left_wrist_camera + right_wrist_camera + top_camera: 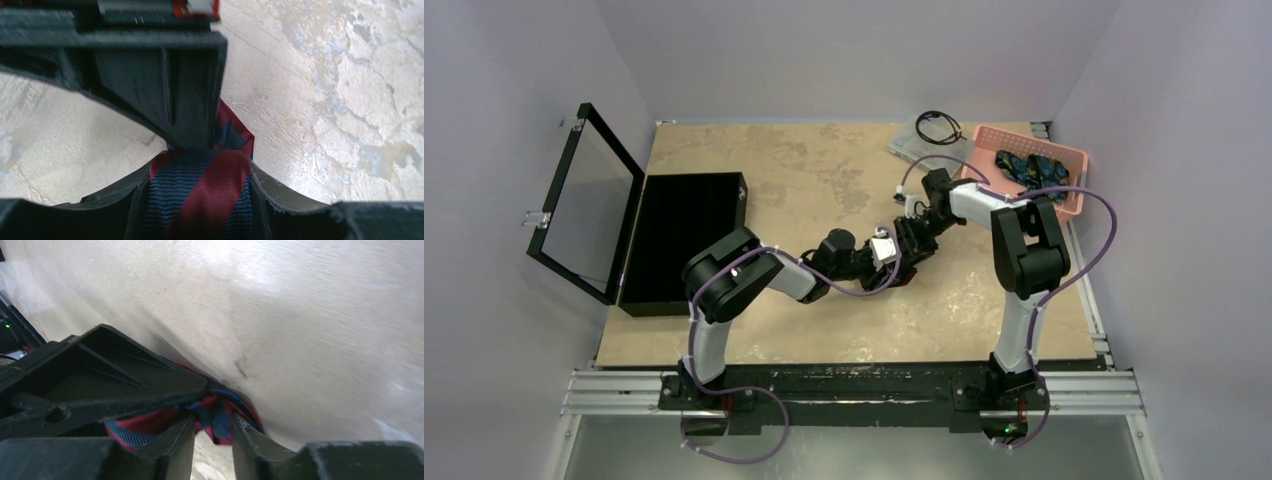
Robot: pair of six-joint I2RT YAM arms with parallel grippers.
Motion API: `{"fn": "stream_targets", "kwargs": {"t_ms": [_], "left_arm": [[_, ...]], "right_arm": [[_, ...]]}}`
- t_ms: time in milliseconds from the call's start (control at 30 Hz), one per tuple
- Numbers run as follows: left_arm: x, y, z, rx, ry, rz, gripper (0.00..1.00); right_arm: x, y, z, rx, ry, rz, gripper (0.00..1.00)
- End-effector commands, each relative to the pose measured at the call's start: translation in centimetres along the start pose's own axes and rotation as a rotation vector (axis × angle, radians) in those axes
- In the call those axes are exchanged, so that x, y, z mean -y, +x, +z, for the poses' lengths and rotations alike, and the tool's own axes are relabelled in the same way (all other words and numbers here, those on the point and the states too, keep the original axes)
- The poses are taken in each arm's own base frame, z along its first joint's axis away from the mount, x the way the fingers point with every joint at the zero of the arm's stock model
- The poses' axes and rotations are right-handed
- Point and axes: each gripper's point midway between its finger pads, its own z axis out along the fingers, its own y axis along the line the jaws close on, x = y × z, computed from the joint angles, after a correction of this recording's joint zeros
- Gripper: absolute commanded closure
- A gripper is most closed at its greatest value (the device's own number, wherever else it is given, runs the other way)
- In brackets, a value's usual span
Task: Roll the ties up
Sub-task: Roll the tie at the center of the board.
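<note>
A rolled maroon tie [200, 195] with navy diagonal stripes fills the gap between my left gripper's [200, 170] fingers, touching both; it is shut on the roll just above the table. My right gripper [212, 422] meets it from the opposite side. Its fingers stand a little apart, with a loose fold of the same tie [220, 412] between the tips and table showing through the gap. In the top view both grippers [899, 252] touch at the table's middle and hide the tie. Dark blue and teal ties [1029, 168] lie in a pink basket.
The pink basket [1074, 155] sits at the back right. Beside it is a clear tray with a coiled black cable [936, 127]. A black case [684, 240] with its glass lid [589, 205] swung open stands at the left. Purple cables loop off both arms.
</note>
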Motion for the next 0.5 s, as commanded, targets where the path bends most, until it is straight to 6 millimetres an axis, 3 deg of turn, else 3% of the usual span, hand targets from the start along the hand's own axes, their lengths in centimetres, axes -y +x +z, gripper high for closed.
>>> {"fn": "stream_targets", "kwargs": {"t_ms": [0, 100, 267, 467], "left_arm": [[1.3, 9.2, -3.2, -0.327, 0.032, 0.021, 0.77], [1.4, 9.6, -3.2, -0.348, 0.042, 0.010, 0.78], [1.6, 9.7, -3.1, -0.363, 0.057, -0.005, 0.79], [1.7, 9.6, -3.2, -0.362, 0.060, -0.006, 0.80]], "right_arm": [[2.5, -0.1, -4.0, 0.020, 0.021, 0.000, 0.59], [2.8, 0.7, -5.3, 0.032, -0.015, 0.020, 0.43], [2.3, 2.1, -4.3, 0.054, -0.081, 0.097, 0.14], [3.2, 2.4, -0.6, 0.052, -0.161, 0.223, 0.06]]}}
